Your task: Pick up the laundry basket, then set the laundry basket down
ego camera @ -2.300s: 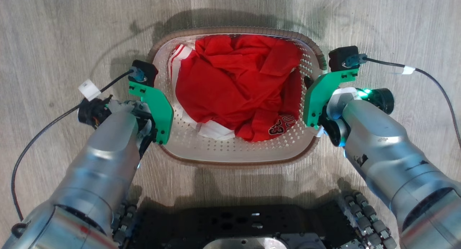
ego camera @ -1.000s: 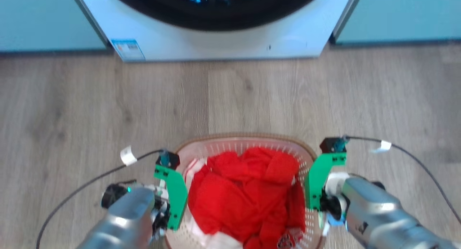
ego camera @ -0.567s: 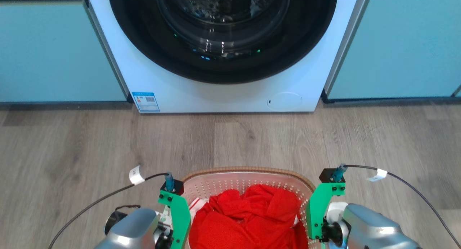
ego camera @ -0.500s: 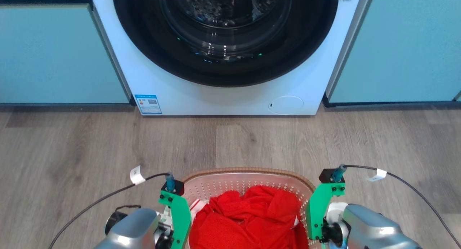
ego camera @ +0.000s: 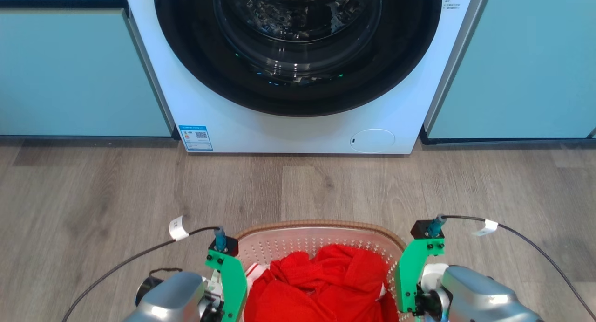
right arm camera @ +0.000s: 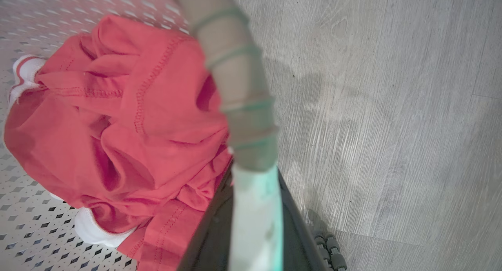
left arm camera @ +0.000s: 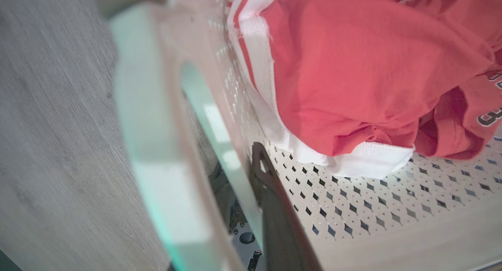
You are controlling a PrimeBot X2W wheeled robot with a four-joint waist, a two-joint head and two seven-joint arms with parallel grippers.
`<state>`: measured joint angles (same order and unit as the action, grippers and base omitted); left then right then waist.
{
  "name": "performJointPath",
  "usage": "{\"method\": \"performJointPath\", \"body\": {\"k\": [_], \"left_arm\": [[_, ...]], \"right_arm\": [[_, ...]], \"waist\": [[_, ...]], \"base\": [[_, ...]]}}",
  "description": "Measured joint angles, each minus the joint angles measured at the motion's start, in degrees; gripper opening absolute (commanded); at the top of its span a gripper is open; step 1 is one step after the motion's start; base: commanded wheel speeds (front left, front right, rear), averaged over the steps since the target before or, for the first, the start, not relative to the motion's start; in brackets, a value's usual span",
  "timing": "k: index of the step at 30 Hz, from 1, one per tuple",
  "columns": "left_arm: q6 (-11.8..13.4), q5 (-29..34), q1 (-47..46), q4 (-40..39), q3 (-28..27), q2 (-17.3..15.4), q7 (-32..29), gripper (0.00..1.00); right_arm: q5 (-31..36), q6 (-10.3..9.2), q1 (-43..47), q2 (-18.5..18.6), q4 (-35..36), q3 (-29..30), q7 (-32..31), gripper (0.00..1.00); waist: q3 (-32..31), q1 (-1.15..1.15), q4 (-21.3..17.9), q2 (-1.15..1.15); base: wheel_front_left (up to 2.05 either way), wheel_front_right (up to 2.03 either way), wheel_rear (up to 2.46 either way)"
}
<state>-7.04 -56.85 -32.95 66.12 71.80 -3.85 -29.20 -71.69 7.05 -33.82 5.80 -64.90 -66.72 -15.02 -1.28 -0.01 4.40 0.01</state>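
Laundry basket [ego camera: 321, 225] lower in view, washer [ego camera: 279, 131] revealed

Two silver-grey metal forearms rise from the bottom corners of the head view, the left forearm [ego camera: 170, 298] and the right forearm [ego camera: 484, 298], angled inward toward each other. Each wrist carries an upright green plastic bracket, left [ego camera: 231, 280] and right [ego camera: 412, 270], topped by a small black camera block [ego camera: 426, 229] from which a thin black cable [ego camera: 535, 243] loops outward. In the left wrist view the left pincer [left arm camera: 245, 165] clamps the wall of the small white perforated plastic laundry basket [left arm camera: 353, 208]. One long dark finger [left arm camera: 274, 212] lies inside, and the other is mostly hidden behind the blurred handle. The right pincer [right arm camera: 255, 177] grips the rim, a finger [right arm camera: 208, 239] on either side.
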Motion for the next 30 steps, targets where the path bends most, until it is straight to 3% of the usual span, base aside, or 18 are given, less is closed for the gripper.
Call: {"method": "performJointPath", "body": {"k": [30], "left_arm": [[0.00, -1.20, -0.26, -0.30, 1.48, -0.08, -0.96, 0.00]], "right_arm": [[-3.38, 0.00, -1.15, 0.02, -0.62, -3.36, 0.58, 0.00]], "waist": [[-0.18, 0.00, -0.65, -0.01]], "base": [[0.00, 0.00, 0.00]]}}
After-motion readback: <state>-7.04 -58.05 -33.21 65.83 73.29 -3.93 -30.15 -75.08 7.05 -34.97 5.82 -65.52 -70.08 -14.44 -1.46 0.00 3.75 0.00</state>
